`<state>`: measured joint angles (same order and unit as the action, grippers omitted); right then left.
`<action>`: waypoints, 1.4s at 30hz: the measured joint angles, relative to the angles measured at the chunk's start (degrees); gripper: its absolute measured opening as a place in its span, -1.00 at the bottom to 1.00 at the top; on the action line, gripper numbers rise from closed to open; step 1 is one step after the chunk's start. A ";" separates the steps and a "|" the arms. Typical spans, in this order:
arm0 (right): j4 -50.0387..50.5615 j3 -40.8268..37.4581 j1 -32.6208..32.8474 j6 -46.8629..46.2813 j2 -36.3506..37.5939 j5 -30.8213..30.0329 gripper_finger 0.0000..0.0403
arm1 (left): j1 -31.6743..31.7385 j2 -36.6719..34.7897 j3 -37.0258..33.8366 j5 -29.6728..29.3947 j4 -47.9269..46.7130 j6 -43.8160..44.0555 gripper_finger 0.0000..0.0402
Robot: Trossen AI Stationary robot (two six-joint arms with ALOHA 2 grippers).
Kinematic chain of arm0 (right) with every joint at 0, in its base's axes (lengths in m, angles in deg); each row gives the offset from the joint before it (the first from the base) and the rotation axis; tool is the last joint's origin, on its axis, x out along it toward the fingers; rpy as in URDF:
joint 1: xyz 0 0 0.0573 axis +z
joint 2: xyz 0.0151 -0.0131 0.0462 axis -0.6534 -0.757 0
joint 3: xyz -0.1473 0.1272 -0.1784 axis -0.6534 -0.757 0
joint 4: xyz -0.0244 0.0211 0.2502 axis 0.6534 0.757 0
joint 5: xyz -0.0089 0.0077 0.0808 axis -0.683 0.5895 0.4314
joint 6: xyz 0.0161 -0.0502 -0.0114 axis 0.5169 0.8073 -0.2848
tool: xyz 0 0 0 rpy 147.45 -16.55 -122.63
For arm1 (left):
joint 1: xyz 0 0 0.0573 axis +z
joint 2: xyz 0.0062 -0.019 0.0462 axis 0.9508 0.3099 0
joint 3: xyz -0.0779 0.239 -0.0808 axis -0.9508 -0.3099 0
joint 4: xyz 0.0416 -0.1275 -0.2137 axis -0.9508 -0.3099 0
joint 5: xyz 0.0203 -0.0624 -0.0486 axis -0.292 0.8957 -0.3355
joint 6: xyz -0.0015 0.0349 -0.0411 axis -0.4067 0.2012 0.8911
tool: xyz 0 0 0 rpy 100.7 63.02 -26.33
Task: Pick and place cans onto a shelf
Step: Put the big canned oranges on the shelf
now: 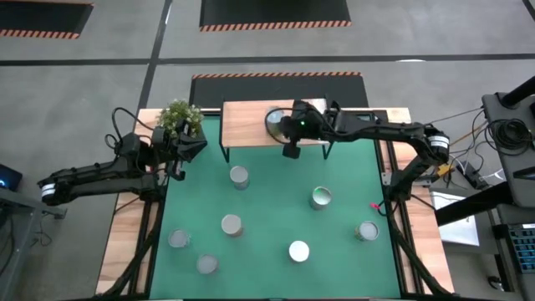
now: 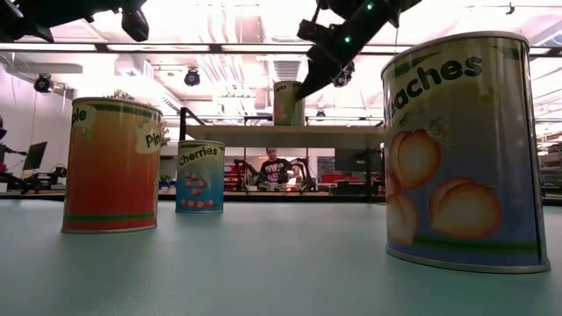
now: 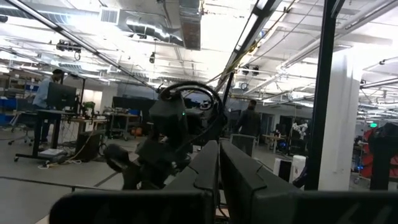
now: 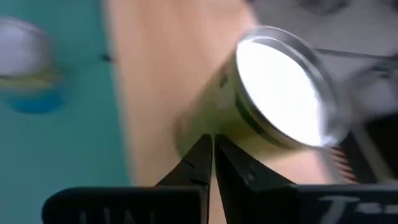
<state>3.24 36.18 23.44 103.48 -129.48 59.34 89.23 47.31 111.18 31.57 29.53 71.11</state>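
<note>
One can (image 1: pixel 277 119) stands upright on the light-wood shelf (image 1: pixel 247 132) at the table's far edge; it also shows in the low view (image 2: pixel 287 103) and the right wrist view (image 4: pixel 273 93). My right gripper (image 4: pixel 210 146) is shut and empty, its tips right at this can's side wall, slanting down from the table's right (image 2: pixel 305 88). Several more cans stand upright on the green table top, among them one (image 1: pixel 240 176), another (image 1: pixel 322 197) and a third (image 1: pixel 298 250). My left gripper (image 3: pixel 219 163) is shut, raised by the plant at the table's left edge (image 1: pixel 178 155). My right gripper's shut fingertips (image 4: pixel 200 155) stand at the side wall (image 4: pixel 214 124) of the can on the shelf, slanting down from the table's right. I cannot tell whether they touch it. The can stands upright on the shelf board.
A potted green plant (image 1: pixel 179 119) sits at the far left corner beside the shelf. In the low view a peaches can (image 2: pixel 464 149), an orange can (image 2: pixel 111 165) and a cherries can (image 2: pixel 199 175) stand near the camera. People and desks show in the room behind.
</note>
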 joint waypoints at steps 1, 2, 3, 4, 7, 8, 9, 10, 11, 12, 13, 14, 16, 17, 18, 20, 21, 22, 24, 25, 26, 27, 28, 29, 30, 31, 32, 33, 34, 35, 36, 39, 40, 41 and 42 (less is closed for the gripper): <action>0.03 0.00 -0.14 0.77 0.16 -2.59 -0.96 | -0.01 -0.01 0.00 0.00 0.00 0.00 -1.00; 0.00 0.00 -0.34 1.37 0.25 -4.82 -0.96 | -0.01 0.00 0.00 0.02 -0.02 0.00 -1.00; -0.06 0.00 -0.64 1.60 0.38 -5.87 -0.96 | 0.00 -0.01 0.00 0.00 0.00 0.00 -1.00; -0.04 0.00 -1.01 1.55 0.60 -5.84 -0.96 | -0.01 0.00 0.00 0.00 0.00 0.00 -1.00; -0.35 -0.05 -1.82 -0.34 0.64 -3.87 -0.96 | 0.01 0.00 0.00 0.00 0.00 0.00 -1.00; -0.51 -0.24 -2.15 -0.92 0.64 -3.05 -0.96 | -0.01 0.00 0.00 0.00 0.00 0.00 -1.00; -0.53 -0.48 -2.47 -1.47 0.64 -2.53 -0.96 | 0.01 -0.02 0.00 0.00 0.00 0.00 -1.00; -0.85 -0.77 -2.81 -1.65 0.63 -2.32 -0.96 | -0.01 0.00 0.00 0.00 0.00 0.00 -1.00; -1.57 -1.14 -3.11 -1.68 0.47 -2.53 -0.96 | 0.00 0.00 0.00 0.00 0.00 0.00 -1.00; -2.31 -1.49 -3.59 -1.70 0.38 -2.79 -0.96 | 0.00 -0.01 0.00 0.00 0.00 0.00 -1.00; -2.92 -1.78 -4.27 -1.72 0.30 -2.81 -0.96 | 0.00 -0.01 0.00 0.00 0.00 0.00 -1.00; -3.79 -2.08 -4.85 -1.72 0.28 -2.80 -0.96 | 0.00 0.00 0.00 0.00 0.00 0.00 -1.00; -6.29 -2.53 -5.93 -1.58 0.27 -2.77 -0.96 | -0.01 0.00 0.00 0.00 0.00 0.02 -1.00; -7.69 -2.62 -6.46 -1.42 0.27 -2.74 -0.96 | -0.01 -0.01 0.00 0.00 0.00 0.01 -1.00; -9.05 -2.64 -6.93 -1.29 0.27 -2.36 -0.96 | -0.01 -0.02 0.00 0.00 0.00 0.02 -1.00; -11.61 -2.67 -7.80 -1.65 0.27 -0.29 -0.96 | 0.00 0.00 0.00 0.00 0.00 0.02 -1.00; -12.64 -2.67 -8.10 -2.02 0.27 1.14 -0.96 | -0.01 -0.02 0.00 0.00 0.00 0.02 -1.00; -13.35 -2.67 -8.26 -2.67 0.27 2.43 -0.96 | 0.01 -0.02 0.00 0.00 0.02 0.02 -1.00; -14.41 -2.67 -8.23 -4.09 0.11 3.51 -0.96 | -0.01 -0.01 0.00 0.00 0.04 0.28 -1.00; -14.65 -2.67 -8.18 -4.92 -0.02 3.71 -0.96 | 0.00 -0.01 0.00 0.00 0.04 0.41 -1.00; -14.62 -2.67 -8.15 -5.66 -0.25 4.04 -0.96 | 0.01 0.00 0.00 0.00 0.04 0.42 -1.00; -14.86 -2.69 -7.96 -6.31 -0.68 4.74 -0.96 | 0.01 0.00 0.00 0.00 0.04 0.42 -1.00; -15.63 -2.69 -7.70 -6.59 -1.41 5.42 -0.96 | 0.01 0.00 0.00 0.00 0.04 0.42 -1.00; -16.49 -2.69 -7.50 -6.79 -2.10 5.95 -0.96 | -0.01 -0.02 0.00 0.00 0.06 0.42 -1.00; -17.18 -2.71 -7.25 -6.80 -2.89 6.11 -0.96 | 0.00 -0.06 0.00 0.00 0.06 0.44 -1.00; -18.14 -2.75 -6.97 -6.79 -3.70 6.17 -0.96 | 0.00 -0.08 0.00 0.00 0.05 0.44 -1.00; -19.44 -2.75 -6.64 -6.93 -4.60 6.20 -0.96 | 0.01 -0.13 0.00 0.00 0.07 0.44 -1.00; -20.98 -2.75 -6.50 -7.46 -5.36 6.24 -0.96 | 0.01 -0.13 0.00 0.00 0.07 0.44 -1.00; -22.29 -2.75 -6.42 -7.89 -5.95 6.33 -0.96 | 0.00 -0.13 0.00 0.00 0.07 0.44 -1.00; -23.72 -2.75 -6.34 -8.24 -6.57 6.33 -0.96 | 0.01 -0.13 0.00 0.00 0.07 0.48 -1.00; -25.29 -2.67 -6.33 -8.57 -7.19 6.31 -0.96 | 0.01 -0.13 0.00 0.00 0.07 0.66 -1.00; -28.04 -2.07 -6.43 -8.82 -8.92 6.25 -0.96 | 0.01 -0.13 0.00 0.00 0.07 0.69 -1.00; -28.25 -1.71 -6.43 -8.66 -9.36 6.22 -0.96 | 0.01 -0.13 0.00 0.00 0.07 0.68 -1.00; -28.18 -1.35 -6.41 -8.29 -9.73 6.21 -0.96 | 0.01 -0.13 0.00 0.00 0.07 0.68 -1.00; -28.06 -1.02 -6.41 -8.24 -9.94 6.25 -0.96 | 0.01 -0.13 0.00 0.00 0.07 0.70 -1.00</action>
<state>-24.82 35.16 17.03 95.24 -139.42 65.59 89.24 47.18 111.18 31.57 29.59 71.80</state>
